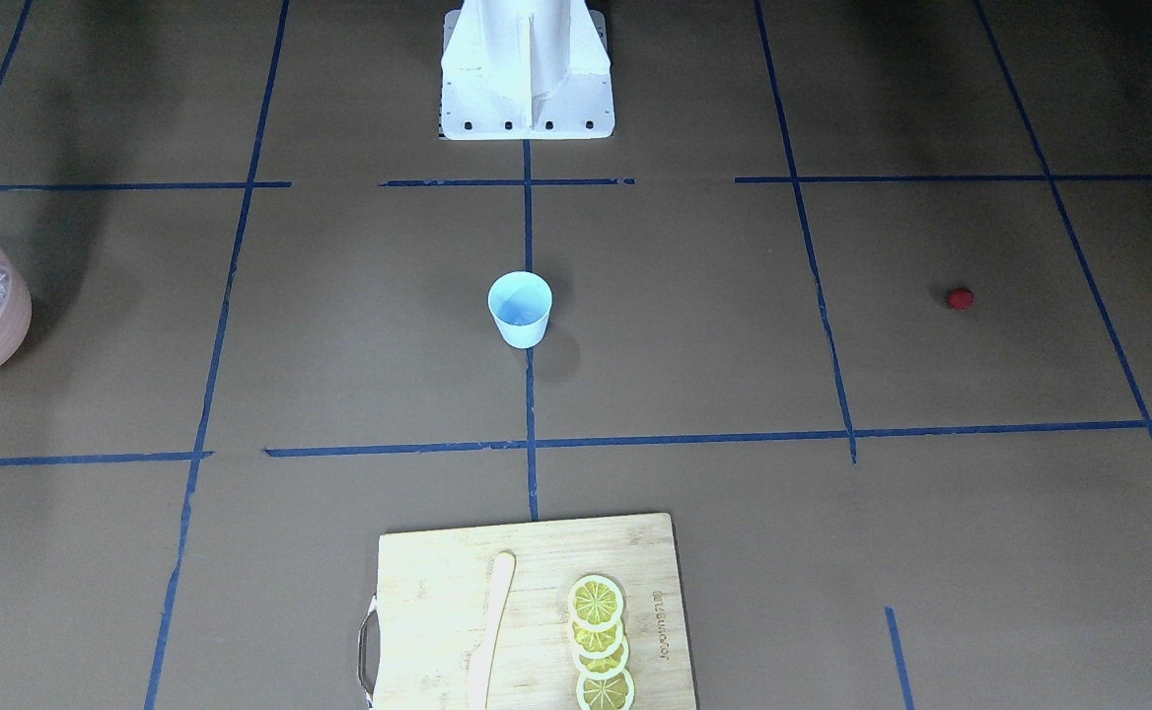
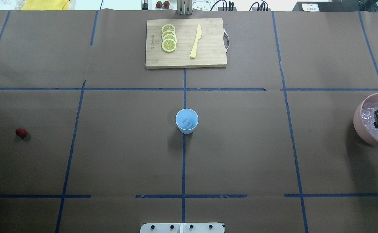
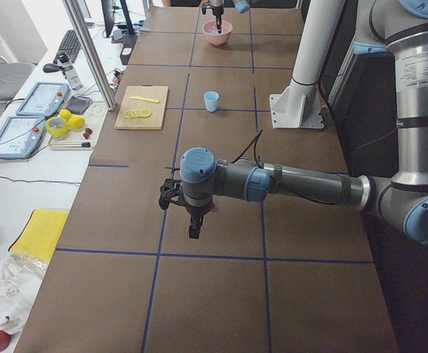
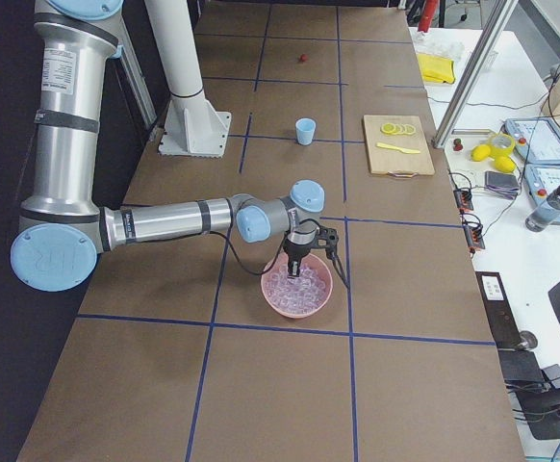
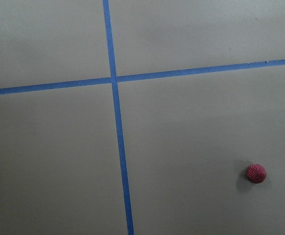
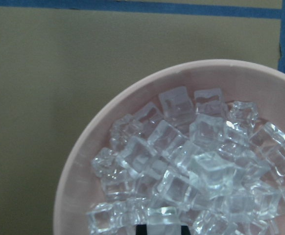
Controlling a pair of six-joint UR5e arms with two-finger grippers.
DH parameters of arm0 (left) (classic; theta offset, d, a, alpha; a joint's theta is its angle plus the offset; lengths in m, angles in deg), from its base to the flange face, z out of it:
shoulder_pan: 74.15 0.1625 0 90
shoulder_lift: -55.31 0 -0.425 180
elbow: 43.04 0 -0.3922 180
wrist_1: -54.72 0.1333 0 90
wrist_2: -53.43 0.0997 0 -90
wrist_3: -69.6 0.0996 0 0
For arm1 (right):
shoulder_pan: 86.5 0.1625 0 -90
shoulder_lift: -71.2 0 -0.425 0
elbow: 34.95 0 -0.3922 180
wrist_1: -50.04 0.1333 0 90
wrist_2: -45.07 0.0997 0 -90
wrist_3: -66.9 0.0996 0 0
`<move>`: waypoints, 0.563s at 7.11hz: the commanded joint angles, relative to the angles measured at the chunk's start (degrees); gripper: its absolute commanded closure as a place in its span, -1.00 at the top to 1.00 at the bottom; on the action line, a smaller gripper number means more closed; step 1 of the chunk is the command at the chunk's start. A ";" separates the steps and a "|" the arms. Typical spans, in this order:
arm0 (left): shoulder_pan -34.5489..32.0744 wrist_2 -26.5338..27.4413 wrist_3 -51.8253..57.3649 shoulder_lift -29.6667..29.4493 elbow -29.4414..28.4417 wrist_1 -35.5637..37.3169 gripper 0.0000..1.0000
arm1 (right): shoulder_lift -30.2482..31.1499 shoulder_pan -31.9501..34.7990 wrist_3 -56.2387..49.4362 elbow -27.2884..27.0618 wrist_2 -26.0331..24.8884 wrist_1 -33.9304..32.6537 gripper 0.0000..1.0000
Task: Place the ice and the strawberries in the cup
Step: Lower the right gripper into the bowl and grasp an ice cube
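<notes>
1. The small light-blue tapered plastic cup (image 2: 186, 120) stands upright near the middle of the brown paper-covered table (image 2: 127, 145), on a blue tape line.
2. One clear glassy ice cube (image 2: 186, 123) lies at the bottom of the cup.
3. The rest of the ice, a heap of clear whitish cubes (image 6: 196, 166), fills the round pink bowl (image 2: 359, 119). The bowl stands on the robot's right, well apart from the cup.
4. The right arm's fingers (image 4: 294, 265) point down into the pink bowl, right over the heap. They are apart, with a clear cube between them, but whether they are clamped on it cannot be told: the overhead view cuts them at its edge, and the wrist view shows only their dark tips at its bottom.
5. The small round dark-red strawberry (image 2: 20, 132) lies alone on the bare table far to the robot's left, well apart from the cup. It also shows low and to the right in the left wrist view.
6. The left arm's fingers (image 3: 193, 228) hang over the table at its left end, pointing down. They show only in the side view, so their state cannot be told.
7. A rectangular bamboo cutting board (image 2: 208, 55) lies across the table from the robot. It carries a row of overlapping yellow lemon slices (image 2: 169, 38) and, beside them, a pale wooden knife (image 2: 195, 41).
</notes>
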 commanded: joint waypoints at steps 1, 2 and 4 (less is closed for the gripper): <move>0.05 -0.01 0.00 0.02 0.02 0.00 1.00 | 4.71 1.33 0.06 -9.95 0.02 -0.49 -0.99; 0.05 -0.01 0.00 0.10 0.02 0.00 1.00 | 4.92 2.73 0.32 -14.27 -0.16 -0.58 -0.99; 0.05 -0.01 0.00 0.28 0.02 0.00 1.00 | -3.29 2.31 15.09 -15.90 1.75 -0.84 -0.98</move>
